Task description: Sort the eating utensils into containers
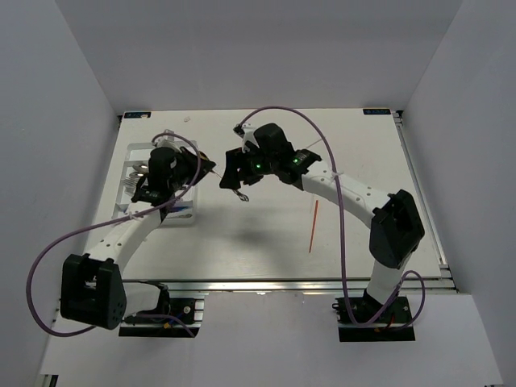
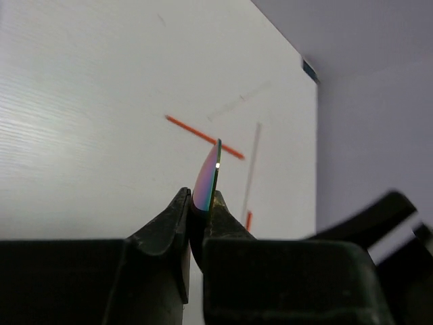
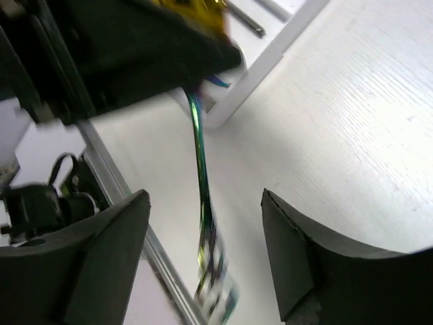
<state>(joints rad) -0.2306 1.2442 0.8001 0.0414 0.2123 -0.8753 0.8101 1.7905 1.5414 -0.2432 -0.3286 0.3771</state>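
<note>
One iridescent utensil [image 2: 206,177] is pinched at its end by the left fingers [image 2: 166,227], which are closed on it. It hangs in the air over the desk [image 1: 266,234], just right of the white tray [image 1: 131,161]. Its shaft runs between the right fingers [image 3: 108,244], which stand wide apart without touching it. A red stick [image 1: 313,226] lies on the desk, well to the right.

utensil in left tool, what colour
The utensil is iridescent, pink shading to green; left wrist view shows it best.
</note>
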